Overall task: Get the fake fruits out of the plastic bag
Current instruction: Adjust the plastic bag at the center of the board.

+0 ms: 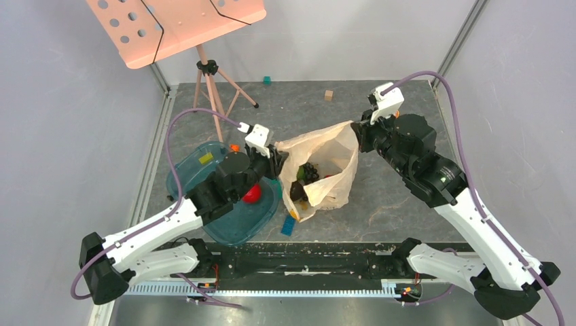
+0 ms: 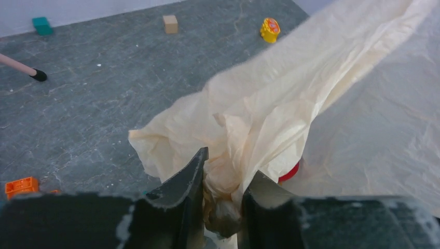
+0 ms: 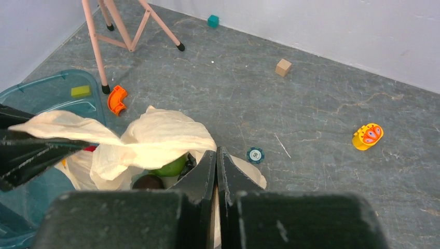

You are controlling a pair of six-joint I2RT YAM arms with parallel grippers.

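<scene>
- Left gripper [image 2: 228, 168]: jaws narrowed to a small gap, clamped on a bunched wad of the plastic bag [image 2: 270, 104] at one side of its mouth.
- Right gripper [image 3: 217, 154]: jaws pressed almost flat together, a thin edge of film pinched between them at the opposite corner of the bag.
- Bag material: thin, crinkly, translucent peach-beige film, drawn taut between the two grips, mouth gaping, lower end lying on the table [image 1: 394, 197].
- Grapes [image 1: 309, 172]: knobbly dark bunch, inside the bag near its middle, next to a smooth green item [image 3: 168, 167].
- Red ball [image 1: 253, 193]: glossy and round, just outside the bag on the left-gripper side, over the teal tray [image 1: 197, 170]; contact with the bag not clear.
- Second red ball: not clearly made out.
- Step, as judged: mouth held open for emptying, with the grapes not yet out.
- Next move, as judged: either one grip freed to reach inside, or the resting end raised to tip the contents out.
- Handling, as judged: limp film likely to sag shut once released, and the lumpy bunch better taken with wide jaws.
</scene>
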